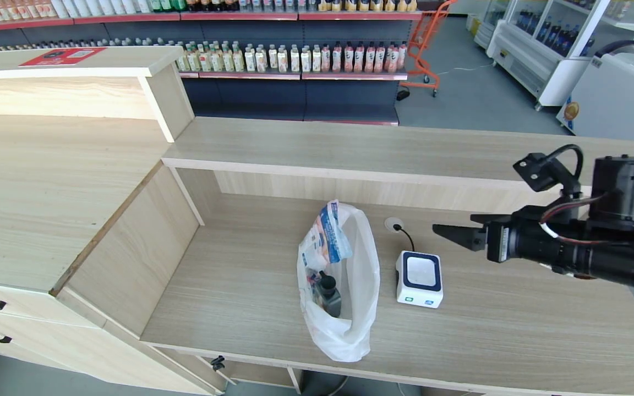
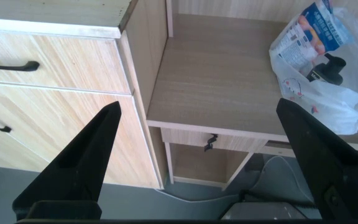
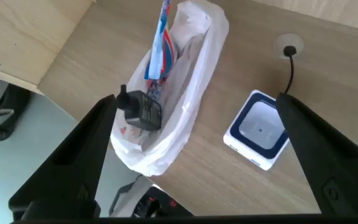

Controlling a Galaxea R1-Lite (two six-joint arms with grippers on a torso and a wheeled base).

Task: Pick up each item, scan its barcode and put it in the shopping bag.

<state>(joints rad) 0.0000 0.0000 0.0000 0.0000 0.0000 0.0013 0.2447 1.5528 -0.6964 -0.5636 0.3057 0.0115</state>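
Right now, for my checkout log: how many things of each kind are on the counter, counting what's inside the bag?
Bag: 1
Scanner: 1
Packet: 1
Dark bottle: 1
Total: 4 that I can make out

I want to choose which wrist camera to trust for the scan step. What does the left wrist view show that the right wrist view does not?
Left wrist view, not the right: the drawer fronts with black handles, beside the counter. Right wrist view, not the left: the scanner and its cable. Both: the shopping bag on the counter, with the dark bottle and the blue packet inside.
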